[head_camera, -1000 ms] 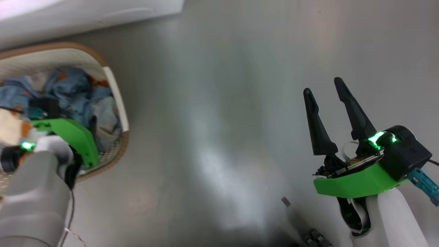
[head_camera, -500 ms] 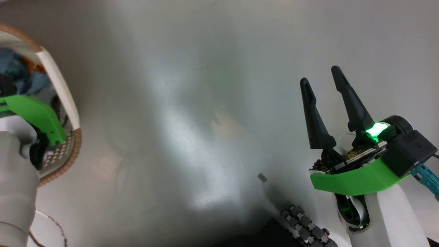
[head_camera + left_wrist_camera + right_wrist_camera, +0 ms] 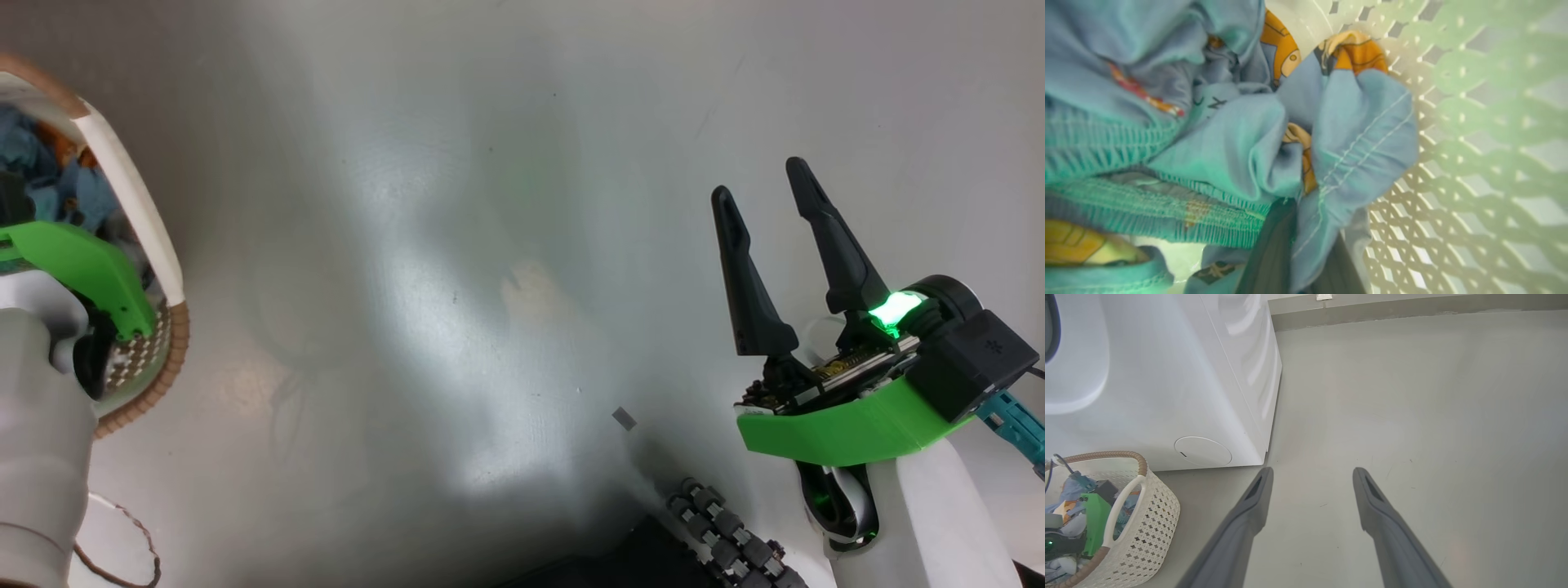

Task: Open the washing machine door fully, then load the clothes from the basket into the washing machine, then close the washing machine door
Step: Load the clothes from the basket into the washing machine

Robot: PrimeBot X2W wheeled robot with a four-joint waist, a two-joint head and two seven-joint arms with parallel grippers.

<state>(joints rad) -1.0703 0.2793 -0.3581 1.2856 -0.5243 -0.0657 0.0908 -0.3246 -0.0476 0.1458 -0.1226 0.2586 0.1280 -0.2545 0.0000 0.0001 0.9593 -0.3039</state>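
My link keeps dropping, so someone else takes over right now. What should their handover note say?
Left gripper: shut on the clothes, down inside the basket.
Right gripper: open, empty, over the floor.
Washing machine: next to the basket; whether its door is open cannot be told.
Done: clothes gripped, not yet lifted.
Left: lift them out, load them into the machine, close the door.

Right side: we have wide bare floor ahead of right gripper, nothing in path bar small grey scrap near us. Far left: washing machine body blocks, basket just before it. Our left gripper boxed in: clothes packed round fingers, perforated basket wall just beside.
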